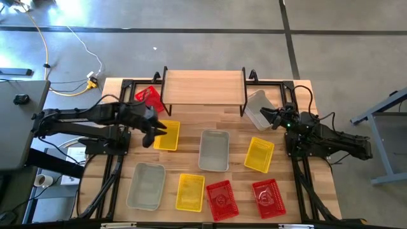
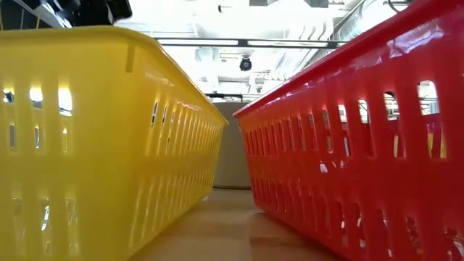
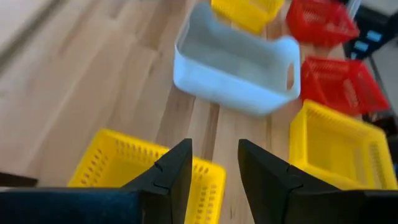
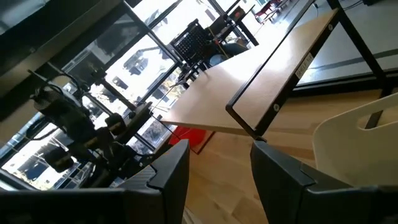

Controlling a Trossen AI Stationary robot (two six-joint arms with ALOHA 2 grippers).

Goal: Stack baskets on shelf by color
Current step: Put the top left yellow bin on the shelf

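Yellow mesh [image 2: 101,145] and red mesh [image 2: 362,159] crowd the low view, two baskets sitting right against that camera. Largest on the table is the shelf [image 1: 203,87], its plank top bare; every place below is given from it. One red basket [image 1: 149,96] leans tilted just beside its left legs, and a grey-white basket [image 1: 257,108] sits tipped beside its right legs. In front of the shelf lie a yellow basket [image 1: 168,135], a second grey-white basket [image 1: 214,150] and another yellow one [image 1: 259,154]; farther forward again stand a third grey-white basket [image 1: 146,186], a third yellow basket [image 1: 190,191] and two red baskets [image 1: 222,198]. The left gripper [image 1: 152,131] hovers over the near-left yellow basket's edge, fingers [image 3: 174,177] apart with nothing between them. The right gripper [image 1: 268,117] sits just beside the tipped grey-white basket, jaws part open and seemingly empty, though the high view is too coarse to rule out contact with the rim. Nothing is stacked yet, so the step in hand looks like a first pickup. To do it well, the left gripper should straddle one short wall of the yellow basket, close squarely on the rim, lift it level, and set it well inside the plank, leaving room for two other colour piles.
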